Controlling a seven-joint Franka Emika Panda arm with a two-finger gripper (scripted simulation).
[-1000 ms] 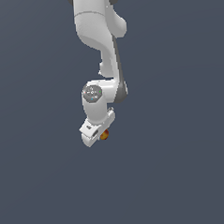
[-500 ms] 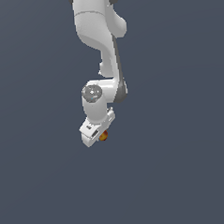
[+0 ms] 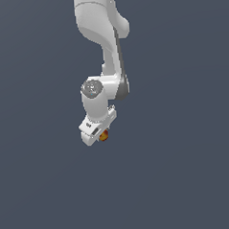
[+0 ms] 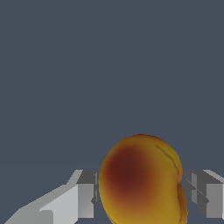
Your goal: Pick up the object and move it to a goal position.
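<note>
In the exterior view you see the white arm (image 3: 102, 35) coming down from twelve o'clock of the frame, bending at a grey-capped joint (image 3: 91, 87) near the middle and ending in the gripper (image 3: 99, 133), which sits a little toward seven o'clock from the picture's centre. Everything behind it is a flat slate-grey backdrop (image 3: 186, 155); you cannot tell from this view whether that is a surface beneath the arm or only background, nor whether the gripper is lifted clear of anything.

Just at the four o'clock edge of the gripper body a small orange-yellow spot peeks out: that is the object (image 3: 104, 135), mostly hidden behind the white housing.

In the wrist view, reading across, you meet first one grey finger (image 4: 85, 194), then the object (image 4: 142, 181), then the other finger (image 4: 205, 194). The object is a rounded orange-yellow ball with a dark red blotch on its near face, filling the space between the two fingers. The fingers stand partly closed on either side of it, close against its flanks, and the object sits between them as if gripped; you cannot see the contact itself sharply on either side.
</note>
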